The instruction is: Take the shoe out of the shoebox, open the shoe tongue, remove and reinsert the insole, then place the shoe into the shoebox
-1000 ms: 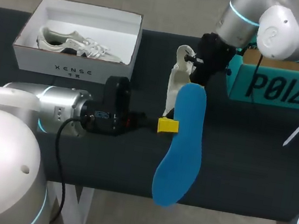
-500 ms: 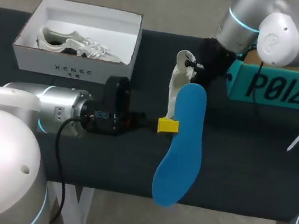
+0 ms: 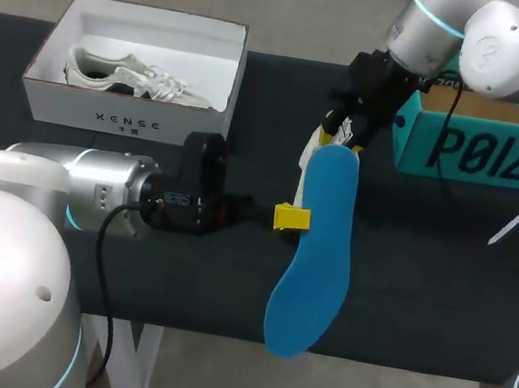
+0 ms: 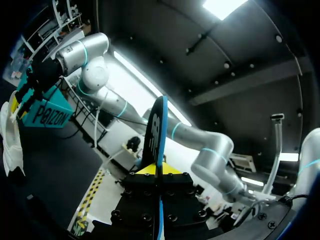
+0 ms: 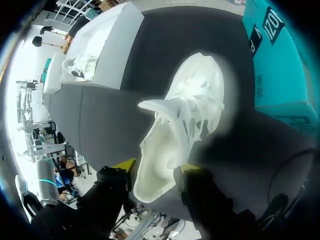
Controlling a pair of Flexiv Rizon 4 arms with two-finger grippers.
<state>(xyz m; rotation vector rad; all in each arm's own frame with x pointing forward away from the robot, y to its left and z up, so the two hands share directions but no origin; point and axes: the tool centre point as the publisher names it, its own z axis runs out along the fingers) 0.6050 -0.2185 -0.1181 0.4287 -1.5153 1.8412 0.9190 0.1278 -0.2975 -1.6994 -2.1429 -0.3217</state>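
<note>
Our left jaws are clamped narrowly on the blue insole (image 3: 314,253), gripping it by one long edge near its upper half, so most of the sole juts out past the jaws and toward the near edge of the table (image 3: 444,285). We judge it is held out flat like this to keep it clear and presentable for going back in. Our right jaws are closed on the white shoe (image 5: 185,125) at its heel end, one yellow tip on each side of the collar. The toe points away from them toward the table, and the tongue stands lifted off the opening. This grip leaves the mouth of the shoe unobstructed, which suits reinsertion. The shoe sits just beside the far end of the insole, and we cannot tell whether the two touch. The white shoebox (image 3: 128,117), with a second shoe (image 3: 129,78) lying in it, is well apart beyond the left jaws, and a teal box (image 3: 486,152) stands just behind the right jaws. Compared with a second ago, the right jaws have turned and drawn the shoe in closer behind the insole's far end, so less of the shoe shows from above. The left jaws and the insole are just where they were.
</note>
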